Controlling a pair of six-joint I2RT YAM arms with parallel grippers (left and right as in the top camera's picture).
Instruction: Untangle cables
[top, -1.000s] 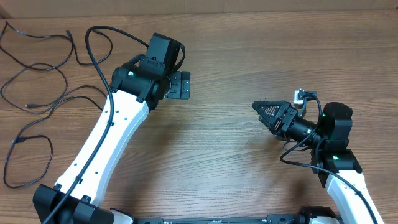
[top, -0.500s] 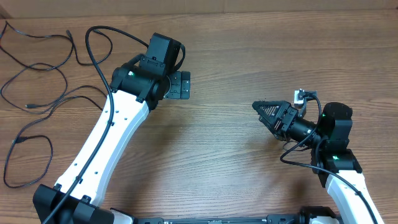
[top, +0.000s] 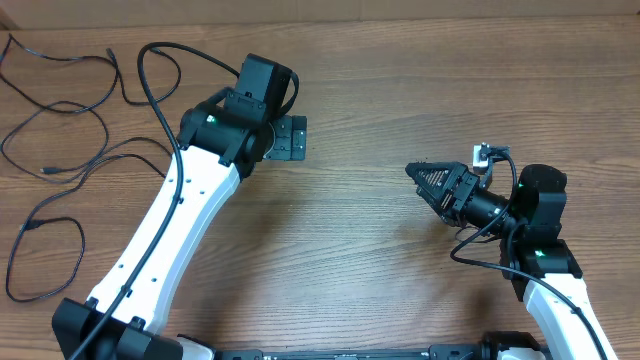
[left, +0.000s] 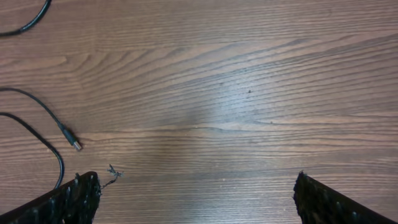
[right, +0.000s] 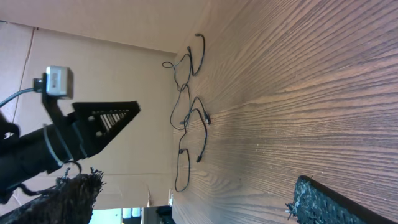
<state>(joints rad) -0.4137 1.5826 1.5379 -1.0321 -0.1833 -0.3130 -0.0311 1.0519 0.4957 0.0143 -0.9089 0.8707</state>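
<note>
Nothing has shifted since a second ago: both arms and every cord sit where they sat. Cables (top: 60, 110) lie at the far-left part of the wooden table (top: 400, 90), spread in loose open loops with some strands crossing; from overhead I can make out no tight knot. My left gripper (top: 292, 137) hangs over bare wood to the right of them, well apart from the main loops. Left wrist view: my fingers (left: 74, 199) stand wide apart at the two bottom corners, only wood grain between them, nothing held. One strand ends in a small silver plug end (left: 74, 144) at the left of that view, near the left finger; a second strand curves down beside that finger, and I cannot tell whether it touches. My right gripper (top: 420, 175) is on the right side of the table, turned on its side and pointing left, well apart from the cables. Right wrist view: its fingers (right: 329, 202) are spread wide and empty, the cords showing small and far off along the wood.
</note>
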